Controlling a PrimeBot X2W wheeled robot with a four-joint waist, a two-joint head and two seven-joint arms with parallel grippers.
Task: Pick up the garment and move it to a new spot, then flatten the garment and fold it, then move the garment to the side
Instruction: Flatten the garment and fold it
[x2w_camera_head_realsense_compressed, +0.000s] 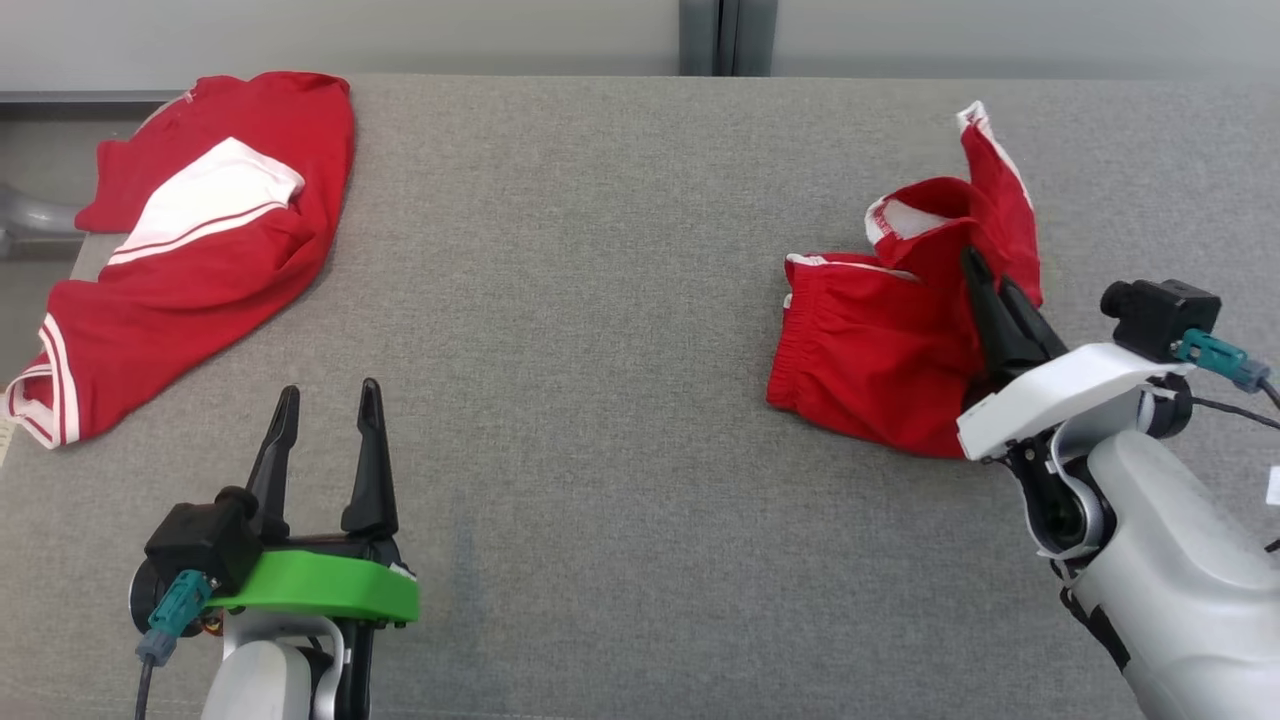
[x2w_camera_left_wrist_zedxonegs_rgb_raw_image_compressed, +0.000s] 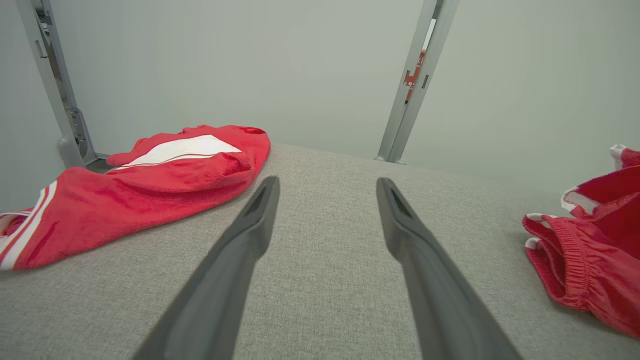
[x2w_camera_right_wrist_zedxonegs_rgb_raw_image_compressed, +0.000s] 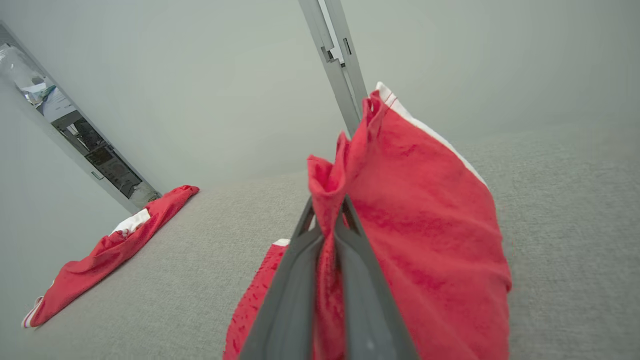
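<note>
Red shorts (x2w_camera_head_realsense_compressed: 880, 350) sit on the right side of the grey table (x2w_camera_head_realsense_compressed: 620, 400), partly lifted. The elastic waistband (x2w_camera_head_realsense_compressed: 800, 340) end rests on the cloth surface. One leg is pulled up, and its white-trimmed hem (x2w_camera_head_realsense_compressed: 985, 130) points toward the far edge.

The right gripper (x2w_camera_head_realsense_compressed: 987, 270) is clamped tight on a fold of the shorts. Its pale forearm enters from the lower right, with the fingers angled up and to the left into the fabric. The right wrist view shows the grip best: red cloth is pinched between the two dark fingers, bunches above the tips and drapes down over the right finger. The head view instead shows how much of the shorts lies flat.

The left gripper (x2w_camera_head_realsense_compressed: 330, 390), on a green mount, is at the lower left, well apart from the shorts. Its fingers are spread wide, hold nothing and point toward the far edge. The left wrist view shows bare table between them, with the gathered waistband at that view's right edge. The tips don't touch the surface.

A red jersey (x2w_camera_head_realsense_compressed: 200, 260) with a white panel and striped cuff lies crumpled at the far left corner, hanging slightly over the edge. Behind the table are a grey metal post (x2w_camera_head_realsense_compressed: 725, 35) and a plain pale wall (x2w_camera_head_realsense_compressed: 400, 30).
</note>
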